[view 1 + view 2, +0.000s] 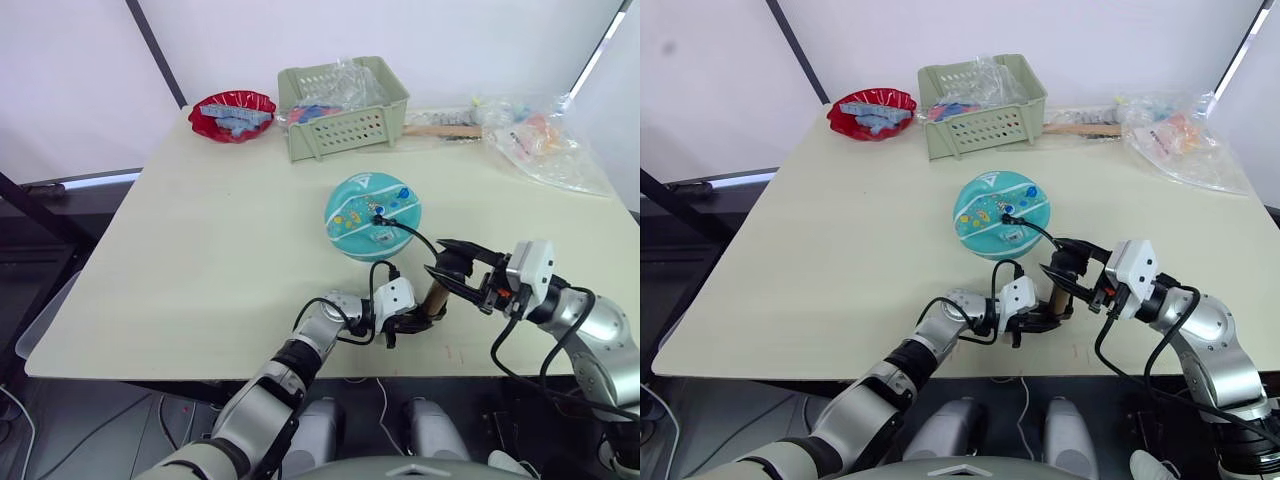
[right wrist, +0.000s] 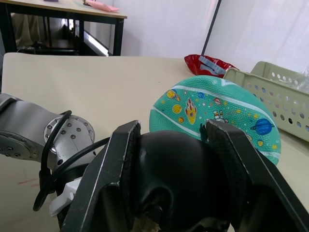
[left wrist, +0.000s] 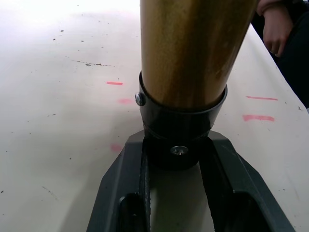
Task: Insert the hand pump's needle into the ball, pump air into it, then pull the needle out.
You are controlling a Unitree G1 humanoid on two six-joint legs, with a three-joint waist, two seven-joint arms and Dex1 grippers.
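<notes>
Pump (image 1: 436,296) stands near the table's (image 1: 200,260) front edge, just in front of the ball (image 1: 372,215) — barrel upright, gold-bronze, black collar at base. L gripper (image 1: 412,322) reaches in low from the left, fingers (image 3: 130,193) clamped either side of the black foot. R gripper (image 1: 447,270) comes in from the right, roughly level, closed round the black T-handle on top. Hose (image 1: 410,232) arcs from the pump up to the ball's top; needle too small to make out. Ball teal, white stripes, cartoon prints, flattened-looking.
</notes>
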